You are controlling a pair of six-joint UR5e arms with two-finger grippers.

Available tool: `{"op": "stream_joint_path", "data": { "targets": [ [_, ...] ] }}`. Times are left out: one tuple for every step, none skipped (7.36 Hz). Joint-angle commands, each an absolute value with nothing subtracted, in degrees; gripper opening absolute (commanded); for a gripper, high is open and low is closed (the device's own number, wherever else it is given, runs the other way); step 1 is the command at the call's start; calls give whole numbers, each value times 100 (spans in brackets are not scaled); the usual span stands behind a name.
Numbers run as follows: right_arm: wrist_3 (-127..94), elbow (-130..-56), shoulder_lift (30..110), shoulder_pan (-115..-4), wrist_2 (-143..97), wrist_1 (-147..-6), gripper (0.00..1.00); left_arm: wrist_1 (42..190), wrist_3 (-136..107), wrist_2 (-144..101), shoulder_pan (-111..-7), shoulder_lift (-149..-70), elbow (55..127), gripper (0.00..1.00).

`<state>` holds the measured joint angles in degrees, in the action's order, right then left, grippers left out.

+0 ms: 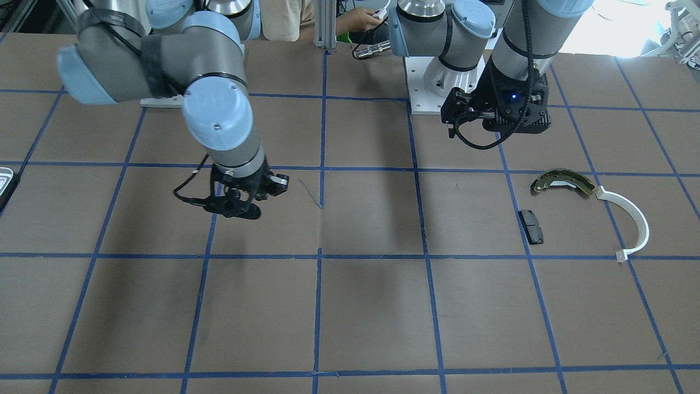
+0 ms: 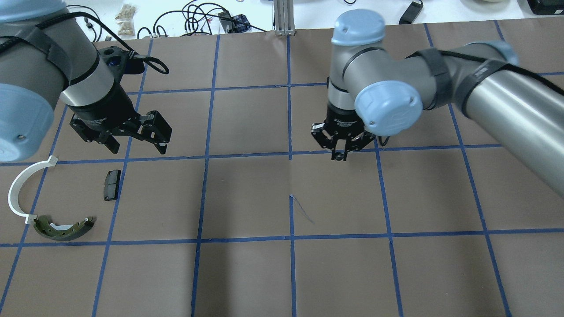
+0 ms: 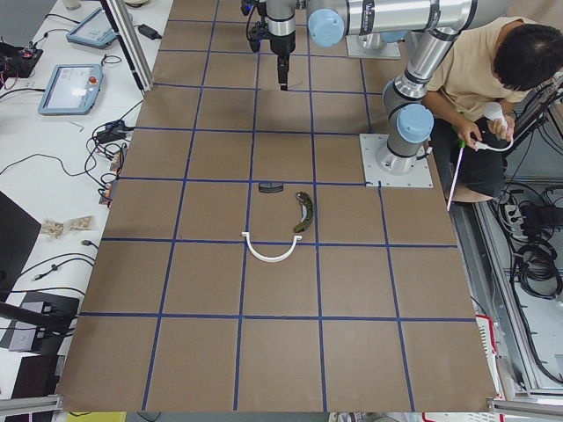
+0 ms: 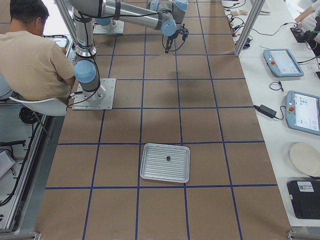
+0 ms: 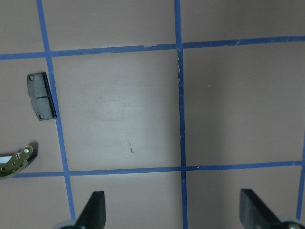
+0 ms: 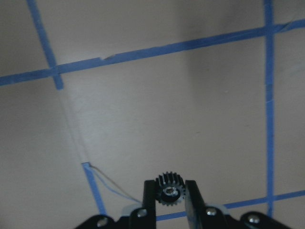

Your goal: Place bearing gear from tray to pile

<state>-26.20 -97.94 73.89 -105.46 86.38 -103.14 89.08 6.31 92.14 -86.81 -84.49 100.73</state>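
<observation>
The right hand (image 6: pixel 169 192) is holding a small black gear (image 6: pixel 168 193) above the tabletop (image 2: pixel 246 273).
Its two fingertips are pinching the toothed gear at the sides, over the brown surface with its blue tape grid, well apart from the silver tray (image 4: pixel 146 172). The left hand (image 5: pixel 174 212) is hanging with fingers spread wide, gripping nothing, near the pile: a dark pad (image 2: pixel 111 185), a white half-ring (image 2: pixel 15 193) and a curved brass-coloured shoe (image 2: pixel 61 230) touching the ring's end.

Silver-grey arms (image 2: pixel 506 97), pale-blue joint caps (image 2: pixel 387 108), black cables (image 1: pixel 526 33).
</observation>
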Motion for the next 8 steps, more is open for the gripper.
{"op": "stream_joint_path", "data": {
  "targets": [
    [-3514,-9949,7050,-11264,8238,-10922,5,8860,817,9220,-8675,-8455,10090,100],
    [-3916,-9941,6840,-11494,8201,-11369,6,8825,800,9220,-8684,-8429,10090,100],
    [-3955,-9940,6612,-11540,8174,-11712,12,8824,809,9220,-8684,-8446,10090,100],
    [-3929,-9958,6479,-11540,8191,-11733,13,8676,809,9202,-8675,-8507,10090,100],
    [-3990,-10054,6425,-11540,8183,-11786,17,8440,809,9211,-8684,-8543,10099,100],
    [-3973,-10055,6425,-11540,8183,-12030,24,8420,809,9202,-8684,-8552,10090,100],
    [-3955,-10089,6416,-11523,8287,-12311,84,8429,800,9176,-8710,-8534,10090,100],
    [-3833,-10064,6529,-11235,8305,-12192,100,8429,800,9184,-8701,-8543,10107,100]
  ]
}}
